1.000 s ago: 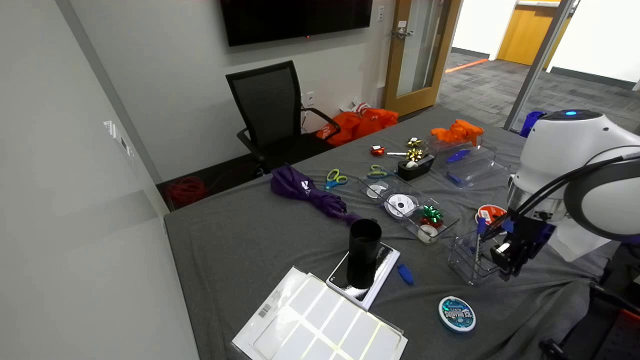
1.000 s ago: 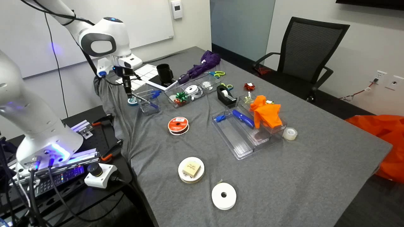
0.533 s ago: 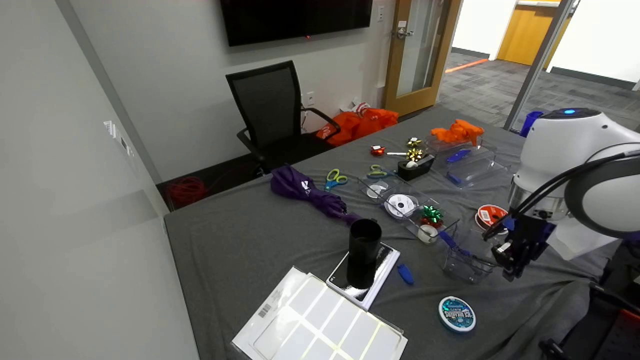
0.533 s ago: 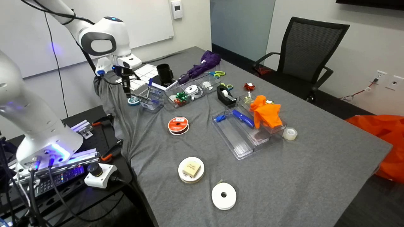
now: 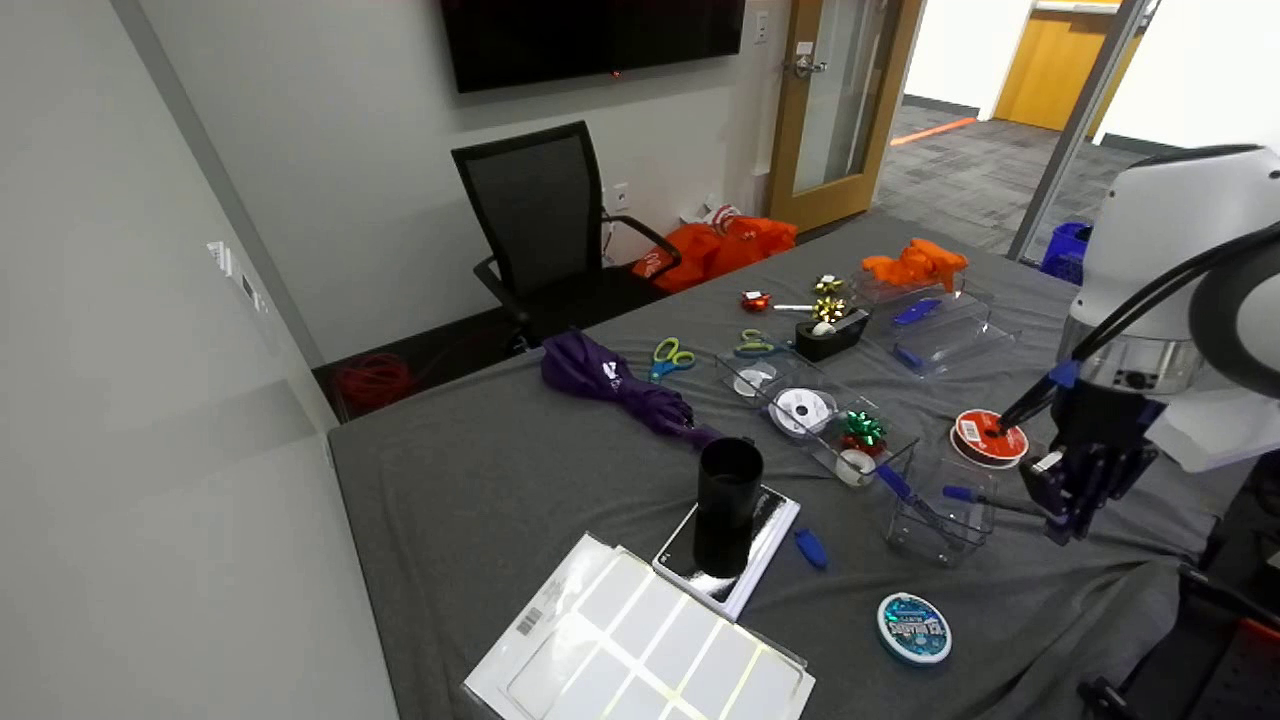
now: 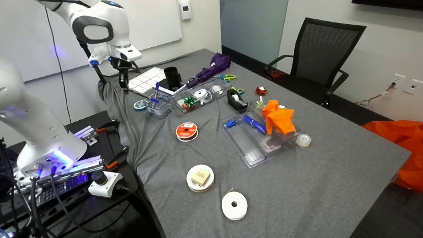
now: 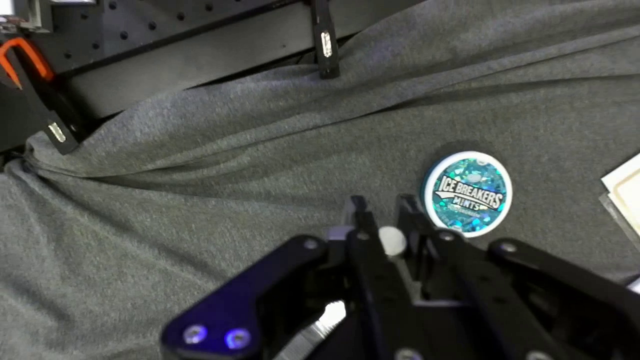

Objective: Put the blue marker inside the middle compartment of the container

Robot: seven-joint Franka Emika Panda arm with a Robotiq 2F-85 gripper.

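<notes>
My gripper (image 5: 1058, 512) is shut on a blue-capped marker (image 5: 962, 493), which sticks out sideways with its blue end over the small clear bin (image 5: 938, 545). An exterior view shows the same gripper (image 6: 124, 86), marker end (image 6: 154, 99) and bin (image 6: 161, 112). In the wrist view the marker's whitish end (image 7: 392, 241) sits between the fingers (image 7: 382, 204). Another blue marker (image 5: 893, 482) leans in the bin. A clear container with compartments (image 6: 216, 96) holds spools and a green bow. A larger clear organizer (image 6: 246, 145) holds blue things and an orange cloth. Which container is meant is unclear.
A mint tin (image 7: 468, 195) lies below the gripper. A red ribbon spool (image 5: 985, 437) lies beside the bin. A black mug (image 5: 728, 505) stands on a white box. A tape dispenser (image 6: 236, 100) and an umbrella (image 6: 211, 69) lie farther back. White spools (image 6: 234, 205) lie at the front.
My gripper has moved up and away from the small bin, drawing the marker mostly out of it. The bin has shifted slightly, and the other marker now leans the other way.
</notes>
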